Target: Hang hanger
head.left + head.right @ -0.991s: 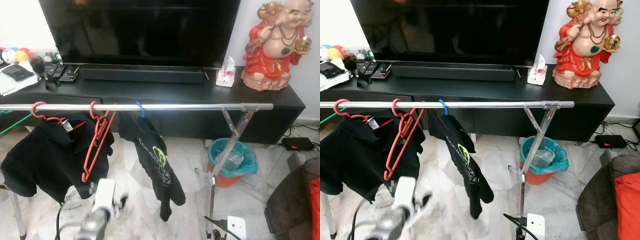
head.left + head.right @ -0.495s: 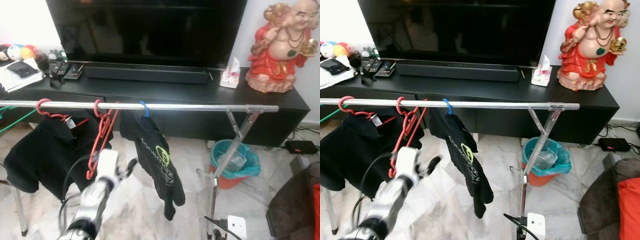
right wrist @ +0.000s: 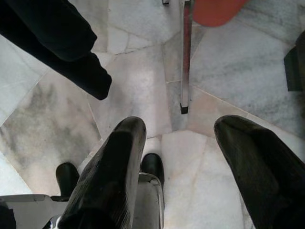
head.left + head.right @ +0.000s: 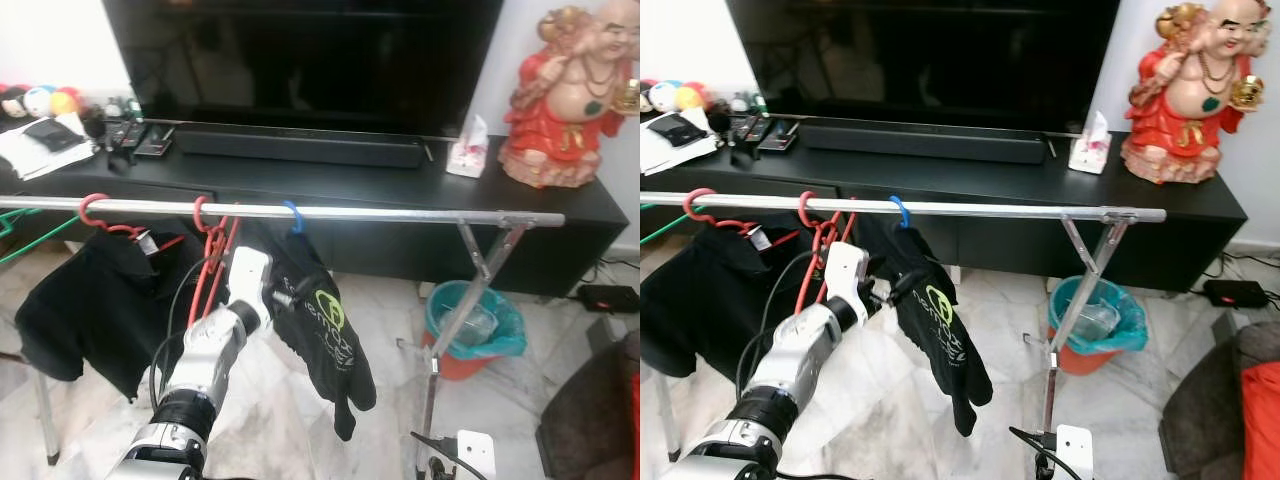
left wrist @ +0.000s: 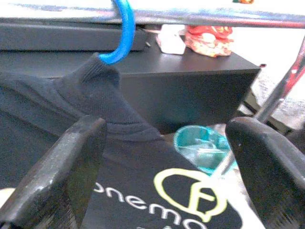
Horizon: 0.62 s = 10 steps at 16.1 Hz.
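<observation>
A silver clothes rail [image 4: 400, 214] crosses the view. A blue hanger hook [image 4: 292, 214] on it carries a black shirt with a green logo [image 4: 325, 325]. Left of that hang empty red hangers [image 4: 205, 262], then a red hanger [image 4: 100, 212] holding another black shirt. My left gripper [image 4: 890, 280] is raised just under the rail, right up against the logo shirt's collar, below the blue hook [image 5: 125, 33]. It is open [image 5: 167, 126], its fingers spread in front of the shirt. My right gripper [image 3: 190, 176] hangs low and open over the marble floor.
Behind the rail stands a black TV bench [image 4: 560, 200] with a television, a red statue [image 4: 570, 100] and a tissue pack. A teal-lined bin [image 4: 470, 325] sits by the rack's slanted leg [image 4: 470, 300]. The white housing of my right gripper is above the floor.
My left arm rose from low near the floor up to the logo shirt under the rail. The camera shifted slightly; the hangers hang as before.
</observation>
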{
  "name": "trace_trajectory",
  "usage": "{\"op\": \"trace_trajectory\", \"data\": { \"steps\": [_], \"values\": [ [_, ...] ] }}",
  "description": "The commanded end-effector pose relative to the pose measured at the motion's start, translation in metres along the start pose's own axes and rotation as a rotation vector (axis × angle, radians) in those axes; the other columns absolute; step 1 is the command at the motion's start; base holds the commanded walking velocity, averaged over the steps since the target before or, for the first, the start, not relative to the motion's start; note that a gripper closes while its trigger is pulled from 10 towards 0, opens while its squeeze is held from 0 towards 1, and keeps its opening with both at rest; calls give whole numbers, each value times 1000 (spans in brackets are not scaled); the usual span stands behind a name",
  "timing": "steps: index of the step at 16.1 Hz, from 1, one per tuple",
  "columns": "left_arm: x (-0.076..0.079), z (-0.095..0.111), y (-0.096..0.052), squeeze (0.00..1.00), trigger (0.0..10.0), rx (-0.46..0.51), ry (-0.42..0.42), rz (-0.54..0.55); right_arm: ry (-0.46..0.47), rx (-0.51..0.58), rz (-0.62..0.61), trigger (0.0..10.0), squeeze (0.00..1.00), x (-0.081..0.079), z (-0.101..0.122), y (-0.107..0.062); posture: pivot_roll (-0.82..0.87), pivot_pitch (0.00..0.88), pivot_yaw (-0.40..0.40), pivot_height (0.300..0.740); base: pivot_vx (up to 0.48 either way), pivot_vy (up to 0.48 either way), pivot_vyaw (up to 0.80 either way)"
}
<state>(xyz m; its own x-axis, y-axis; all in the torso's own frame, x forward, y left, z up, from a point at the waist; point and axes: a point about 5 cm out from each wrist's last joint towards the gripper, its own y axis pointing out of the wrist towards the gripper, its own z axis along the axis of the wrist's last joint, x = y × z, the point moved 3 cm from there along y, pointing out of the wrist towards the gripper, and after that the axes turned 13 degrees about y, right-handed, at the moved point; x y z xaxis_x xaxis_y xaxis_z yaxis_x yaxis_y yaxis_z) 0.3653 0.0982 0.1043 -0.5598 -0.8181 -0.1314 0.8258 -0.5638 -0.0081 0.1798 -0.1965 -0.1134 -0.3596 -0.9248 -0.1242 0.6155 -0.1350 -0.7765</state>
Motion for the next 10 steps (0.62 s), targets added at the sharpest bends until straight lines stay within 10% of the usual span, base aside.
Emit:
{"op": "trace_trajectory", "data": {
  "steps": [1,10],
  "values": [
    [4,12,6,0,10000,4,1,-49,-6,-14,-2,10000,0,1,-3,-1,-179,0,-11,740,0,0,0],
    [7,36,52,0,10000,-253,85,166,-7,-15,3,10000,0,0,-2,0,-175,0,-12,740,0,0,0]
  ]
}}
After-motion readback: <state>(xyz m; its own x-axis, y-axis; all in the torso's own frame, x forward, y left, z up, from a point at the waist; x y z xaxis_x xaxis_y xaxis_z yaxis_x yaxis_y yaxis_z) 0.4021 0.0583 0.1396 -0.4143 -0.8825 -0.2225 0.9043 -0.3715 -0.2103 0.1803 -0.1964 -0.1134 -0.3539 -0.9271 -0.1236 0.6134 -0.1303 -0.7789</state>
